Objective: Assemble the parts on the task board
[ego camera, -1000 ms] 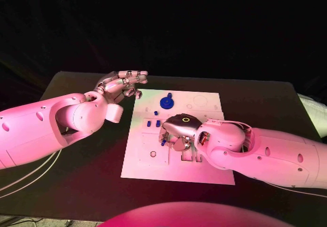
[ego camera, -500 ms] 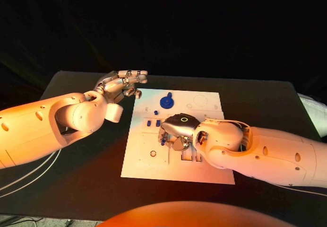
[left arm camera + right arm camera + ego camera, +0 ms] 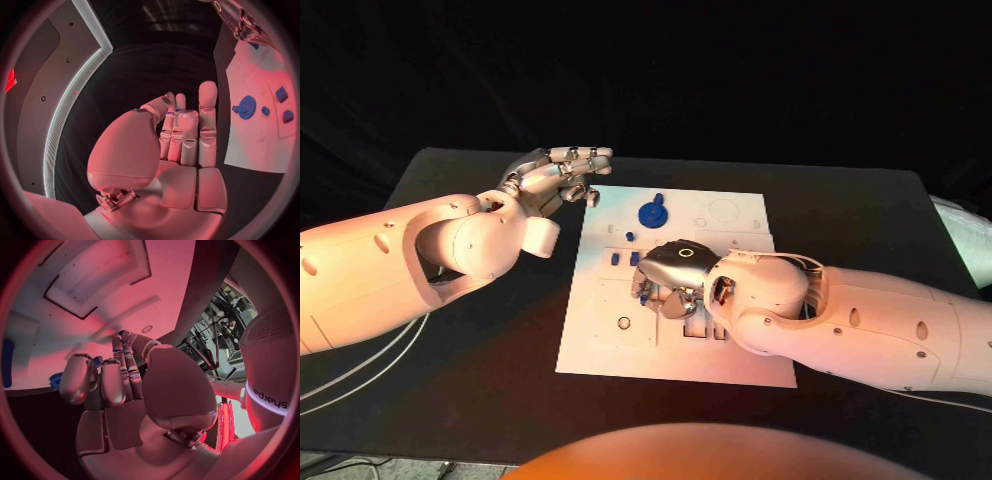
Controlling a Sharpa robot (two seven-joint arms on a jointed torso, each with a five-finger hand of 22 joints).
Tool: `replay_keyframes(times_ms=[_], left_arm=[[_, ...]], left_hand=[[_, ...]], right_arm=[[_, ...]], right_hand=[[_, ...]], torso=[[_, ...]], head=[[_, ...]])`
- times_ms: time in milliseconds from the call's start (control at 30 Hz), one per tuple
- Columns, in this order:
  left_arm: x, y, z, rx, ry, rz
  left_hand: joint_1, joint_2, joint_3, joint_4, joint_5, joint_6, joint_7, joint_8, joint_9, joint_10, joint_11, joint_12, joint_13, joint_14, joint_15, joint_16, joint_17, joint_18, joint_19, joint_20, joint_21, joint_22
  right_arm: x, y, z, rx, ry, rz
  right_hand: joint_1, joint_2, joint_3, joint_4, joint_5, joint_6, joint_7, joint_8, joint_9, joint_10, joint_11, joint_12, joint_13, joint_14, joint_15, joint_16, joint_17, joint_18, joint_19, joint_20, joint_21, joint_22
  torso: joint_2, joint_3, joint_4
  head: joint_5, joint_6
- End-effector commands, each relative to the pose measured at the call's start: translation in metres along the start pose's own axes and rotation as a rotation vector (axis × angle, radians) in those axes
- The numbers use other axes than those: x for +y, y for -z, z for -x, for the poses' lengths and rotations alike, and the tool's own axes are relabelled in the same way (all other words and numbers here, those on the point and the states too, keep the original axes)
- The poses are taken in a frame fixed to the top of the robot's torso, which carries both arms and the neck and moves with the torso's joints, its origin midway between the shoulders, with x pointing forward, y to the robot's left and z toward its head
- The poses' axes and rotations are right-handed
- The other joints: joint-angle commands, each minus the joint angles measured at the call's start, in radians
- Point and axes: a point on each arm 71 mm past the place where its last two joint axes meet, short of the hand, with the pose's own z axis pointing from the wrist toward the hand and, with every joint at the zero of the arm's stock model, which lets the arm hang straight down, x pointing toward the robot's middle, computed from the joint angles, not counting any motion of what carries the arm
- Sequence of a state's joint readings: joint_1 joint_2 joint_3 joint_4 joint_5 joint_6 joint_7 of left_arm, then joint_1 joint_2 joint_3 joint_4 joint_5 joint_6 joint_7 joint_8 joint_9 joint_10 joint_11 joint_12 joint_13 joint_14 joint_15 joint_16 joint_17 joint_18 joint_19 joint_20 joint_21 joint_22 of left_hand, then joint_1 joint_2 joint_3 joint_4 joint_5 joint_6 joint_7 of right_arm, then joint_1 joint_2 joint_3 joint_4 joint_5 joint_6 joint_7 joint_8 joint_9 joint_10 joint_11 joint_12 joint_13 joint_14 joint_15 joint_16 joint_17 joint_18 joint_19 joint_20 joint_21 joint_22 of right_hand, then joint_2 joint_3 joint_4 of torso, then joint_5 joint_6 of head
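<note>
Fingers of the silver right hand (image 3: 672, 283) curl down onto the middle of the white rectangular task board (image 3: 747, 370), which lies at the centre of the black table (image 3: 877, 210). In the right wrist view the fingertips (image 3: 120, 342) close in around a small blue piece (image 3: 97, 360) near the board's surface, but whether the hand actually grips it I cannot tell.

Beyond the right hand, toward the board's far edge, a round blue gear-like part (image 3: 652, 214) lies flat on the board. Two small blue blocks (image 3: 625, 259) stand just beside the right hand on its left-arm side, and a smaller blue peg (image 3: 630, 238) sits between them and the gear.

Off the board's far left corner, the silver left hand (image 3: 560, 176) hovers over the table, its fingers half-curled and apart, holding nothing; the left wrist view shows the fingers (image 3: 207, 107) raised with bare space around them.
</note>
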State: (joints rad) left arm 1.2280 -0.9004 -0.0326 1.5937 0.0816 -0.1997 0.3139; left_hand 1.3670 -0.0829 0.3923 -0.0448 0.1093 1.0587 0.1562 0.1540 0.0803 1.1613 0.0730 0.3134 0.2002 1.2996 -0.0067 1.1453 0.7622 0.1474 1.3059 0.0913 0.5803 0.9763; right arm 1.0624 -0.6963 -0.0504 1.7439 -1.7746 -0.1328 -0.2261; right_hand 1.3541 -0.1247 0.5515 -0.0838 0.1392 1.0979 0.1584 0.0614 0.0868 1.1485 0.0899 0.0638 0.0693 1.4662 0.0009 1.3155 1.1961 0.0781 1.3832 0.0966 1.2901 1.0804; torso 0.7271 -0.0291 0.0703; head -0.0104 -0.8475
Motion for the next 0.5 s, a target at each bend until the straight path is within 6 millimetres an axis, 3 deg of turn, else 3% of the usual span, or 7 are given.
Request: replay_keyframes(times_ms=[33, 200, 500], left_arm=[[0.000, 0.000, -0.003, 0.027, 0.004, -0.001], [0.000, 0.000, -0.003, 0.027, 0.005, 0.000], [0.000, 0.001, -0.001, 0.025, 0.001, 0.007]], left_hand=[[0.008, 0.002, -0.006, -0.002, 0.006, -0.009, -0.001, 0.005, -0.001, -0.006, -0.001, 0.004, 0.001, -0.006, -0.001, -0.007, -0.001, 0.020, -0.008, 0.000, -0.004, -0.001], [0.008, 0.002, -0.006, -0.002, 0.006, -0.009, -0.001, 0.005, -0.001, -0.006, -0.001, 0.004, 0.001, -0.006, -0.001, -0.007, -0.001, 0.020, -0.008, 0.000, -0.004, -0.001], [0.007, 0.002, -0.007, -0.002, 0.006, -0.009, -0.001, 0.005, -0.002, -0.007, 0.000, 0.005, 0.002, -0.006, 0.000, -0.006, -0.001, 0.020, -0.008, 0.000, -0.004, -0.002]], right_arm=[[-0.003, 0.001, -0.004, 0.015, -0.004, -0.024], [-0.006, 0.004, -0.003, -0.003, -0.018, -0.029], [-0.023, 0.034, 0.015, -0.063, -0.061, -0.063]], right_hand=[[-0.028, -0.020, -0.013, 0.008, 0.009, -0.045, 0.017, -0.001, -0.013, -0.081, 0.021, -0.003, -0.009, 0.031, 0.017, -0.012, -0.016, 0.031, -0.034, 0.011, -0.047, -0.073], [-0.027, -0.031, -0.057, 0.005, 0.005, -0.123, 0.014, 0.000, -0.022, -0.186, 0.031, 0.007, -0.005, 0.013, 0.023, -0.044, -0.058, 0.051, -0.074, 0.023, -0.120, -0.178], [-0.014, -0.010, -0.070, 0.005, 0.016, -0.091, 0.008, 0.010, -0.016, -0.132, 0.021, 0.061, 0.000, 0.020, 0.015, -0.043, -0.058, 0.046, -0.048, 0.015, -0.109, -0.157]], torso=[[0.000, 0.0006, 0.0000], [-0.001, 0.0010, 0.0005], [0.000, 0.0011, -0.0025]], head=[[0.000, -0.001], [-0.002, 0.001], [-0.003, 0.005]])
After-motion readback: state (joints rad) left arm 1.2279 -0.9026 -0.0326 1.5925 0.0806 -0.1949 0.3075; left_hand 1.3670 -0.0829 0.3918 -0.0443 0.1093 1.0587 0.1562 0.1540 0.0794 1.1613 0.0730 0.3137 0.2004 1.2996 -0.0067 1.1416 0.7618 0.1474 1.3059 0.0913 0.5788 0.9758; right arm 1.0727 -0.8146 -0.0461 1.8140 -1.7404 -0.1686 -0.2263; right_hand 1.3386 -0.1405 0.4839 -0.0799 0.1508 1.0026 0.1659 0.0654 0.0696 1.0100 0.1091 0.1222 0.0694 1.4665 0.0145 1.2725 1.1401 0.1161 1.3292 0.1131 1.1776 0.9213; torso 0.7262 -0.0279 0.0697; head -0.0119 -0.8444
